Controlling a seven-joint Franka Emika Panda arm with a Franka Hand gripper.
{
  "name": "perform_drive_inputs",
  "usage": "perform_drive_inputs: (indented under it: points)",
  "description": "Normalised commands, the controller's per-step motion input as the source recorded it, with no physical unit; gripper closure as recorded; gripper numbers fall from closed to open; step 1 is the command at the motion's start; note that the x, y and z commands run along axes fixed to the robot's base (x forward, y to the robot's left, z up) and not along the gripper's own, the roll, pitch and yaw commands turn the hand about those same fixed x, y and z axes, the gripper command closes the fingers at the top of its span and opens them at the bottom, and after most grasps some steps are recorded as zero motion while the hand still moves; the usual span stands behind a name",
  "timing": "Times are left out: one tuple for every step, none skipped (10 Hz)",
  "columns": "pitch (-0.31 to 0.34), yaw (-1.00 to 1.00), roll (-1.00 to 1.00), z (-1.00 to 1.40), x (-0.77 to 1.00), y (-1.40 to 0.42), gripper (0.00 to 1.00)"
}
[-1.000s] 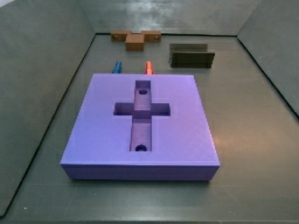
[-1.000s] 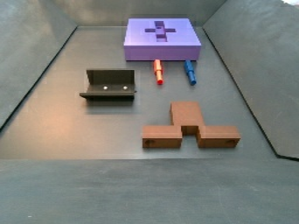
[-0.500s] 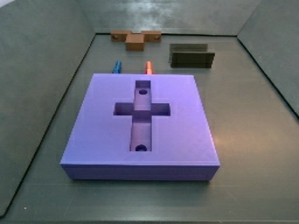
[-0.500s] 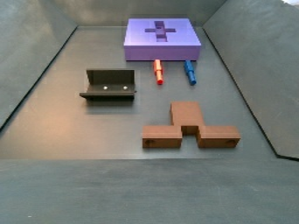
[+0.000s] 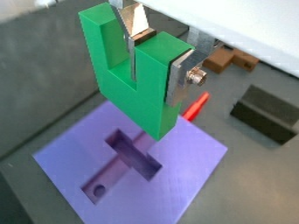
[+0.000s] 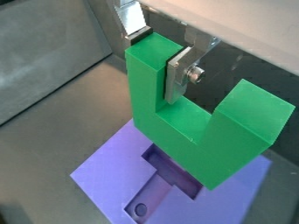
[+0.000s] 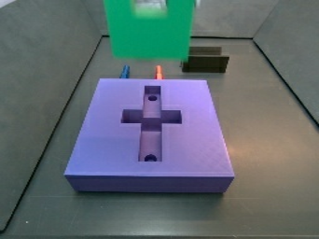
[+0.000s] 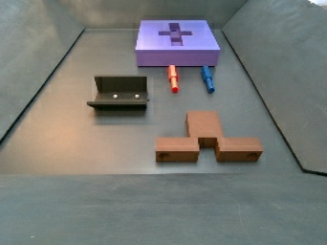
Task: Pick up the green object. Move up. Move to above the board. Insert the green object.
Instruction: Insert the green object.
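Gripper [image 5: 152, 54] is pinching the green object [image 5: 138, 79] by one prong, silver finger plates on either side of it in both wrist views; second prong sticks out free [image 6: 251, 109]. Block hangs in the air above the board [image 5: 187, 171], clear of the cross recess [image 5: 131, 157]. In a side view the green object [image 7: 148, 28] shows blurred over the board's far edge [image 7: 152, 126]. Orange peg [image 7: 159, 71] and blue peg [image 7: 123, 70] lie just beyond the board; fixture [image 8: 119, 93] and brown block [image 8: 207, 140] sit well apart from it
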Motion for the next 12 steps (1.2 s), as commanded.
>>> perform_drive_inputs:
  points:
    - [-0.021, 0.01, 0.18, -0.70, 0.45, -0.12, 1.00]
    - [-0.030, 0.00, 0.17, -0.53, 0.25, -0.09, 1.00]
    - [-0.019, 0.00, 0.15, -0.46, 0.16, -0.05, 1.00]
    - [-0.027, 0.02, 0.07, -0.31, 0.01, -0.04, 1.00]
    - [-0.103, 0.10, 0.08, -0.37, 0.00, -0.09, 1.00]
    - [-0.103, 0.16, 0.13, -0.45, 0.00, -0.10, 1.00]
    - [-0.089, 0.21, 0.13, -0.45, 0.00, -0.11, 1.00]
    - [-0.121, 0.15, 0.07, -0.48, 0.08, -0.10, 1.00]
    - [-0.133, 0.09, 0.11, -0.45, 0.02, -0.06, 1.00]
    - [-0.096, 0.11, 0.11, -0.30, -0.03, -0.01, 1.00]
    - [-0.053, 0.00, 0.04, -0.21, -0.11, 0.00, 1.00]
    - [-0.001, 0.00, 0.00, -0.08, -0.12, 0.00, 1.00]
